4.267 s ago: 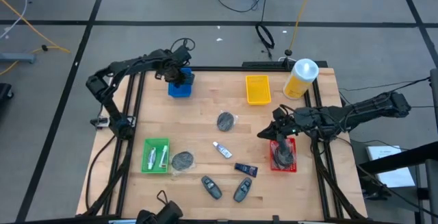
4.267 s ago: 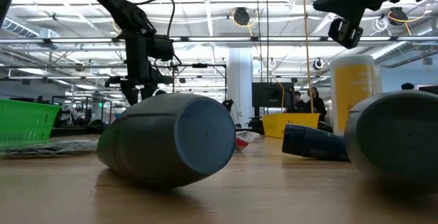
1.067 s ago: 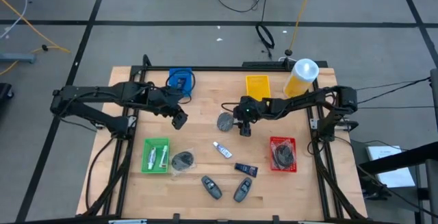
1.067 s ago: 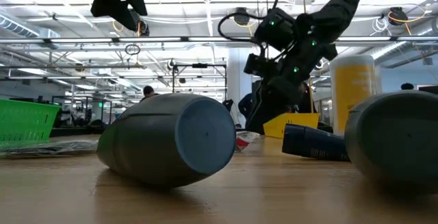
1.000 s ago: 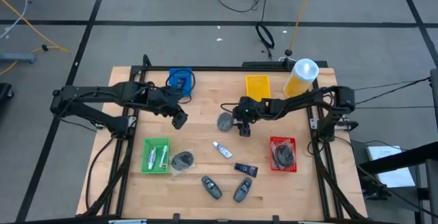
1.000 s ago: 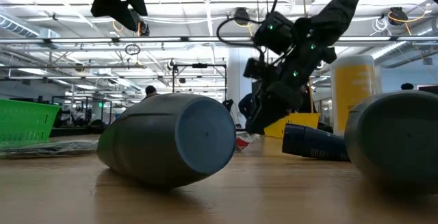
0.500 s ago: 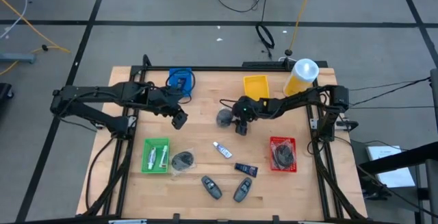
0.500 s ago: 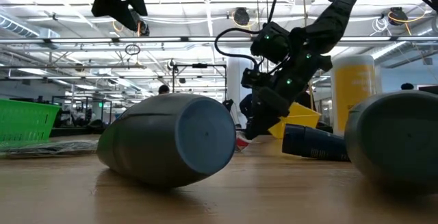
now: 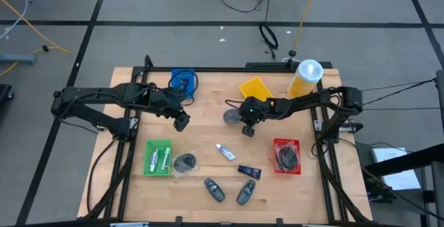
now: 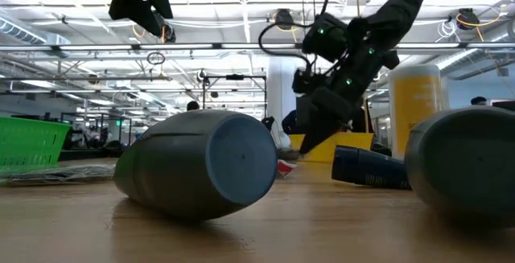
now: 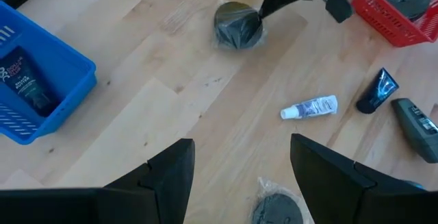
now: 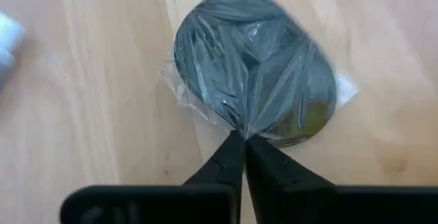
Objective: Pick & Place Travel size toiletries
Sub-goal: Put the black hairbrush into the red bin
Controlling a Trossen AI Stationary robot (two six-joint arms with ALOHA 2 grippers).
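Note:
A grey round wrapped pad (image 9: 230,116) lies mid-table, and my right gripper (image 9: 238,119) is shut on its clear wrapper. My left gripper (image 9: 182,121) hangs open above the wood to the pad's left, holding nothing. A second wrapped pad (image 9: 184,162), a small white tube (image 9: 224,151), a dark-blue mini tube (image 9: 249,172) and two dark-grey oblong pieces (image 9: 214,189) (image 9: 245,192) lie flat nearer the front edge. My right gripper pinches the clear wrapper's gathered edge (image 12: 241,131) at the pad's rim, between its two fingertips. The fingers slant down at it from the table's right side. The pad (image 12: 253,66) lies flat before the fingers; whether it is off the wood I cannot tell.
A yellow tray (image 9: 255,88) sits askew just behind my right arm, beside a tall yellow bottle (image 9: 305,78). A blue tray (image 9: 183,82) holds a dark tube at the back left. A green tray (image 9: 158,157) with white tubes and a red tray (image 9: 286,155) with pads flank the front.
My right gripper has shut on the pad's wrapper and rolled a little, and the pad has shifted slightly toward the far edge. The yellow tray behind the right arm tipped, then turned about from square to askew.

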